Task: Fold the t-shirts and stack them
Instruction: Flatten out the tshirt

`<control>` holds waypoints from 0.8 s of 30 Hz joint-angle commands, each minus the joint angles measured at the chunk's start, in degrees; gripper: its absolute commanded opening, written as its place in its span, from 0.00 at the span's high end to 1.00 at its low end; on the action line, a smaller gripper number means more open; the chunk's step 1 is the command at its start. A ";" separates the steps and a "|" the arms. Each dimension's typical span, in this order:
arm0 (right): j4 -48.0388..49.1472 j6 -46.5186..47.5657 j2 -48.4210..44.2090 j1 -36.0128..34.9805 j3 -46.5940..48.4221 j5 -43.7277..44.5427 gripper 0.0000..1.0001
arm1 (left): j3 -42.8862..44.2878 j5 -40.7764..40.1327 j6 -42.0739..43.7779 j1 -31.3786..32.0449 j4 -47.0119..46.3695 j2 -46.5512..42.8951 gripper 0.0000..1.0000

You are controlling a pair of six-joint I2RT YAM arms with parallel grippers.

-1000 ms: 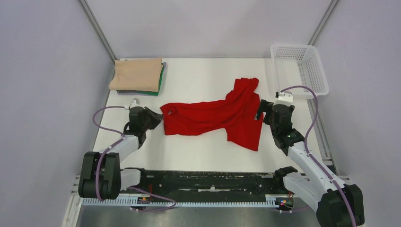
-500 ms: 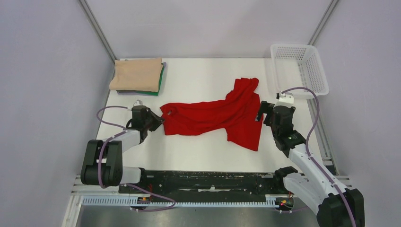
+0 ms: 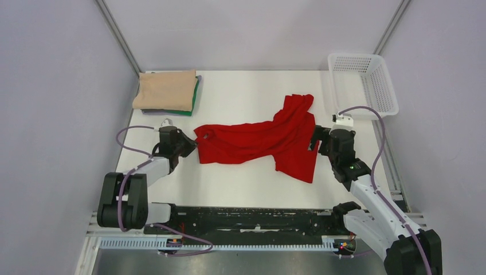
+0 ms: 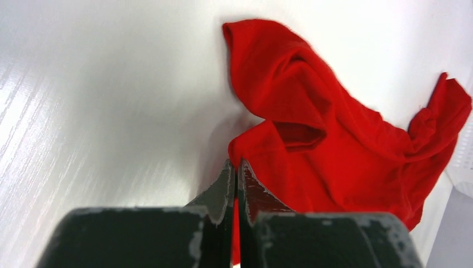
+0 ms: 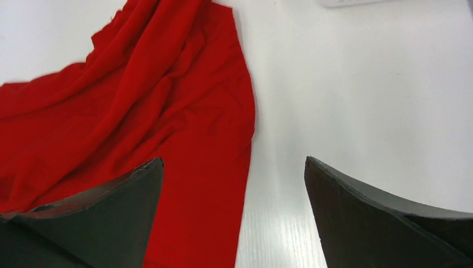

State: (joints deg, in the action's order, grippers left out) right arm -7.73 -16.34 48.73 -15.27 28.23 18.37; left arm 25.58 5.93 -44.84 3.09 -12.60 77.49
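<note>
At the near half of the worktop (image 3: pixel 240 186), two tools flank a crumpled red t-shirt (image 3: pixel 258 140).
Nearest, the left tool (image 4: pixel 235 167) is closed, its fingertips pinching the shirt's left edge, with a sliver of red showing between them. Opposite, the right tool (image 5: pixel 233 161) stands wide open at the shirt's right edge, one finger over the cloth and the other over bare worktop; whether it touches the cloth I cannot tell. The shirt lies rumpled across mid-worktop, one part trailing toward the far right. At the far left corner a folded beige t-shirt (image 3: pixel 165 90) sits on a folded dark green t-shirt (image 3: pixel 195 98). A white mesh basket (image 3: pixel 379 86) stands at the far right corner.
</note>
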 commanded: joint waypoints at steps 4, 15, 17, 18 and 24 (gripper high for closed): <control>-11.61 0.67 4.60 -6.08 1.23 -6.42 0.02 | 2.25 -4.76 1.51 1.80 11.94 -11.52 0.98; -22.29 1.51 6.14 -12.37 -0.60 -12.00 0.02 | 5.24 -11.74 -0.13 7.77 28.13 -22.36 0.98; -21.97 1.98 7.00 -12.81 -1.60 -12.92 0.04 | 5.43 -11.39 -0.27 8.56 28.57 -22.86 0.98; -21.44 2.22 7.53 -12.94 -1.87 -12.95 0.07 | 5.45 -11.38 -0.34 8.88 28.85 -23.02 0.98; -17.38 3.11 11.25 -13.10 -2.22 -12.73 0.28 | 5.52 -12.40 -0.60 10.00 29.26 -23.92 0.98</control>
State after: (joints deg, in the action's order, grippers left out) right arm -28.01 -14.33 58.04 -28.03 26.20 6.33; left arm 28.84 -4.69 -44.91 12.56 15.66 55.07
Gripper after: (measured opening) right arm 0.778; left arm 0.035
